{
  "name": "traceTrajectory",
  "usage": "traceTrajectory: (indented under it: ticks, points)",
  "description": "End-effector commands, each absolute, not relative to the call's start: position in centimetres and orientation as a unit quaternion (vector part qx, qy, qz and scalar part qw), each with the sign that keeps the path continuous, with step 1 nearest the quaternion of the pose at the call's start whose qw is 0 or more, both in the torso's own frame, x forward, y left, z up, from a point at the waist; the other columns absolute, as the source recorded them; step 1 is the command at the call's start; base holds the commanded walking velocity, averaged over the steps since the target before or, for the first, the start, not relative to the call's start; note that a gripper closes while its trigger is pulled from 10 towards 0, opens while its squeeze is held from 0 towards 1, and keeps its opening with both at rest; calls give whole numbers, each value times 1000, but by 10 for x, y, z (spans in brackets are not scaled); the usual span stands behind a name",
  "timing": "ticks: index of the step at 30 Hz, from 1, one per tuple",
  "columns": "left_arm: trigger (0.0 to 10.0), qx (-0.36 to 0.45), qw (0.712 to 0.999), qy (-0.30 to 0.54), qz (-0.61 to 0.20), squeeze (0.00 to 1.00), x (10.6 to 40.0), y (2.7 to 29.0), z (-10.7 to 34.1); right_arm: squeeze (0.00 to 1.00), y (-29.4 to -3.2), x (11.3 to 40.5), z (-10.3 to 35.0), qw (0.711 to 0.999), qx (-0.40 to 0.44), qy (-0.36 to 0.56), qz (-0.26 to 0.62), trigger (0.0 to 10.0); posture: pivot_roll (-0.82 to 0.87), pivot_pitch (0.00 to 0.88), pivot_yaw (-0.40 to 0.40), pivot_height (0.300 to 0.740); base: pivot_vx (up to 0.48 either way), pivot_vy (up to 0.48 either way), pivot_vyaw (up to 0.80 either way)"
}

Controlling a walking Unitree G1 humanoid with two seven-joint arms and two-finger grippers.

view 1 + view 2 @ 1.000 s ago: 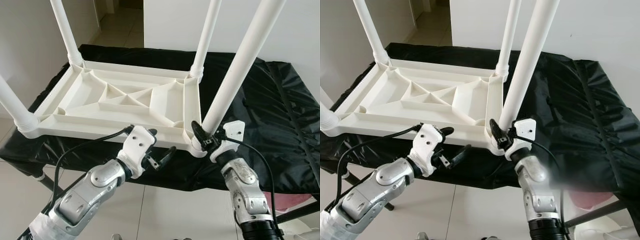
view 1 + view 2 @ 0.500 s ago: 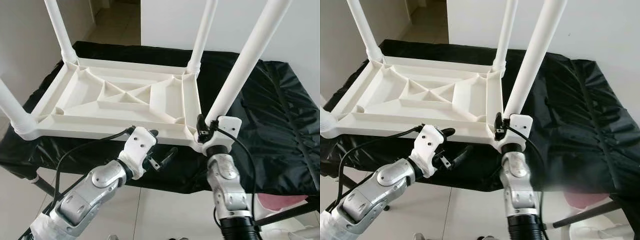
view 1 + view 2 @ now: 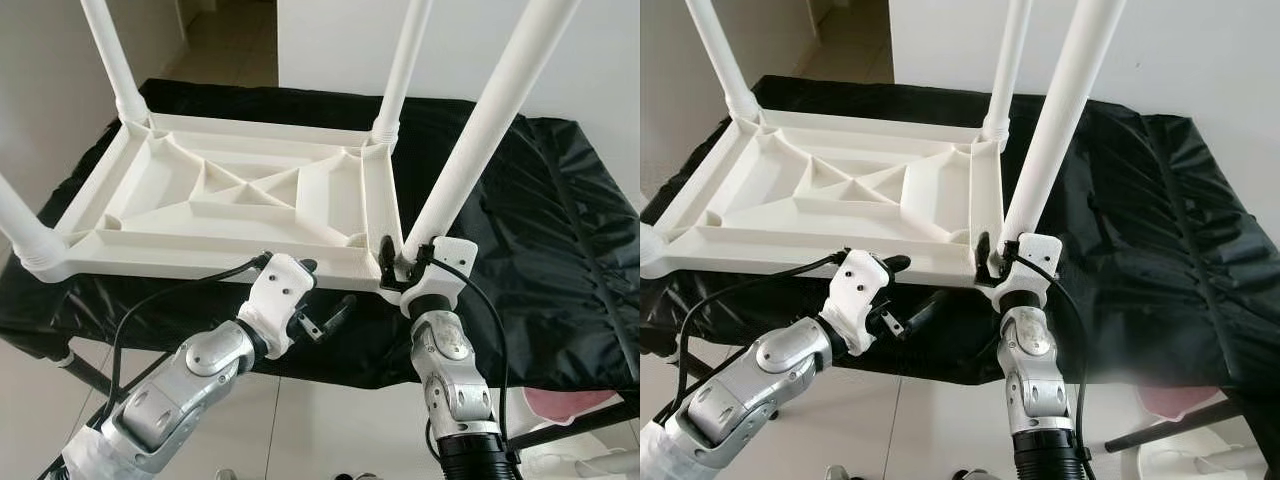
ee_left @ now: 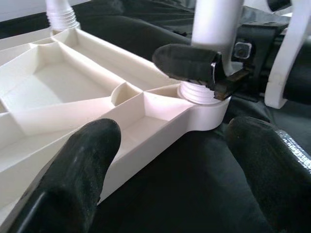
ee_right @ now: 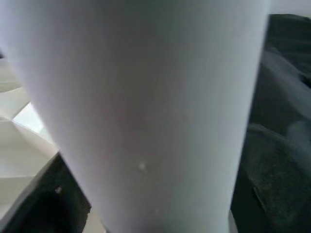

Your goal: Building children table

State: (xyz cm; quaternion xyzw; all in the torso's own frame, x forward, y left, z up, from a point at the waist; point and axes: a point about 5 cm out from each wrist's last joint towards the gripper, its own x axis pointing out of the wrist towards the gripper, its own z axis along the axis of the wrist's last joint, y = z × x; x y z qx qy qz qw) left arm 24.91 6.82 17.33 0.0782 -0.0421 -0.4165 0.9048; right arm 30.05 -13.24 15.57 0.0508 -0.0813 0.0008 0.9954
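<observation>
White moulded-plastic children's table (image 3: 240, 200) lies upside down on black cloth (image 3: 540, 230). My right gripper (image 3: 405, 268) stands open around its near round leg (image 3: 480, 140) low (light, stiff, slippery, I judge); left gripper (image 3: 318, 312) hangs spread, empty.

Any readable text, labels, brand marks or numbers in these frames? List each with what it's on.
None readable. The white table top, its legs, the black cover, the left gripper and the right gripper at the near-right leg's base show no print, sticker or number in the head views or the wrist views.
</observation>
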Motion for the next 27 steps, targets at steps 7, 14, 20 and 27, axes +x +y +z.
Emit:
traceTrajectory:
  ticks: [7, 14, 20, 27]
  points:
    - [10000, 86, 858, -39, -504, 0, 241, 61, 171, 0, -142, 302, 162, 992, 25, -94, 77, 10000, 5, 112, -23, 740, 0, 0, 0]
    - [10000, 86, 857, -37, -506, 0, 241, 59, 171, 0, -151, 311, 168, 978, -19, -90, 185, 10000, -4, 115, -17, 740, 0, 0, 0]
    - [10000, 88, 854, -35, -512, 0, 240, 57, 169, 0, -160, 314, 166, 962, -55, -76, 255, 10000, -7, 112, -9, 740, 0, 0, 0]
    - [10000, 92, 853, -35, -512, 0, 240, 57, 169, 0, -170, 318, 158, 952, -77, -55, 292, 4588, -6, 107, -6, 740, 0, 0, 0]
